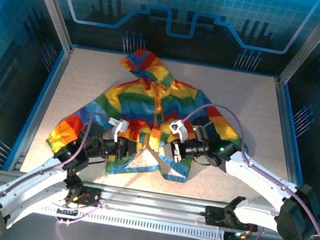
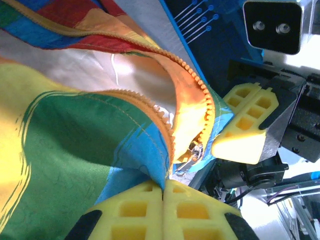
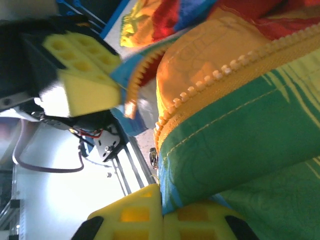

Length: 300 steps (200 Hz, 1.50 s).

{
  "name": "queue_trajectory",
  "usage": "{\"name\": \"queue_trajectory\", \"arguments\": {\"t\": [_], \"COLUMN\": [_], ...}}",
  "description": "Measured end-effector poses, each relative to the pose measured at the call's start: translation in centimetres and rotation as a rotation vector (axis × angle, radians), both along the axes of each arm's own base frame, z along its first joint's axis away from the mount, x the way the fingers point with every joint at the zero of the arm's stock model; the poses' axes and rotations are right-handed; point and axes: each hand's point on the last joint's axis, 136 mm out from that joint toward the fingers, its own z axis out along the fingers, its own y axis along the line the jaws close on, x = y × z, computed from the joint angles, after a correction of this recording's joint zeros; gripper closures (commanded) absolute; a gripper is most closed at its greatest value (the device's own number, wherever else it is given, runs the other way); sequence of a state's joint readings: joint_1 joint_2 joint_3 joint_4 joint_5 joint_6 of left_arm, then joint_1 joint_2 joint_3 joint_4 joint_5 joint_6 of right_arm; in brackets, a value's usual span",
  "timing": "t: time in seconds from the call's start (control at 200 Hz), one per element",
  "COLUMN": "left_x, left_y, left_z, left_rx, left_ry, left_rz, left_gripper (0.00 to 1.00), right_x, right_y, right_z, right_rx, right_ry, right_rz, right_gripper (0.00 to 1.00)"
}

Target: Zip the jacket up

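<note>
The rainbow-striped jacket (image 1: 162,105) lies flat on the table, hood toward the far side, sleeves spread. Its orange zipper (image 2: 202,95) stands apart at the bottom, leaving a triangular gap above the hem. My left gripper (image 1: 135,151) is shut on the blue hem corner of the left front panel (image 2: 145,170), right by the metal slider (image 2: 189,157). My right gripper (image 1: 170,152) is shut on the blue and green hem corner of the right panel (image 3: 210,150), beside its zipper teeth (image 3: 215,75). The two grippers face each other, a short gap between them.
A blue raised rim (image 1: 47,93) borders the grey table on the left, right and far sides. Metal rails (image 1: 152,207) and both arm bases run along the near edge. Bare table lies to either side of the jacket.
</note>
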State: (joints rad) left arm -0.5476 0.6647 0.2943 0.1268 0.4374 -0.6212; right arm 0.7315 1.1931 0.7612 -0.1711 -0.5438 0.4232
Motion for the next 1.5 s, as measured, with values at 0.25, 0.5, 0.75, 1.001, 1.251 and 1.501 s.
{"name": "queue_trajectory", "arguments": {"t": [0.25,0.5,0.75,1.001,1.251,1.501], "left_x": [-0.1,-0.8,-0.4,-0.4,-0.9,-0.6], "left_y": [-1.2,-3.6,-3.9,-2.9,-2.6,-2.9], "left_z": [2.4,1.9,1.8,4.6,3.9,3.9], "left_rx": [-0.062,-0.047,-0.041,-0.074,-0.07,-0.066], "left_ry": [-0.137,-0.189,-0.213,-0.33,-0.41,-0.455], "left_rz": [-0.054,-0.148,-0.144,-0.09,-0.105,-0.111], "left_gripper": [1.0,1.0,1.0,1.0,1.0,1.0], "right_x": [-0.7,-1.2,-1.0,-1.1,-1.5,-1.6], "right_y": [0.3,0.5,0.2,-0.5,-1.2,-1.2], "right_z": [0.7,0.9,1.0,0.5,1.5,1.5], "right_rx": [0.038,0.057,0.062,0.032,0.033,0.031], "right_ry": [-0.014,-0.041,-0.059,-0.102,-0.253,-0.357], "right_rz": [0.064,0.115,0.129,0.15,0.198,0.262], "right_gripper": [1.0,1.0,1.0,1.0,1.0,1.0]}}
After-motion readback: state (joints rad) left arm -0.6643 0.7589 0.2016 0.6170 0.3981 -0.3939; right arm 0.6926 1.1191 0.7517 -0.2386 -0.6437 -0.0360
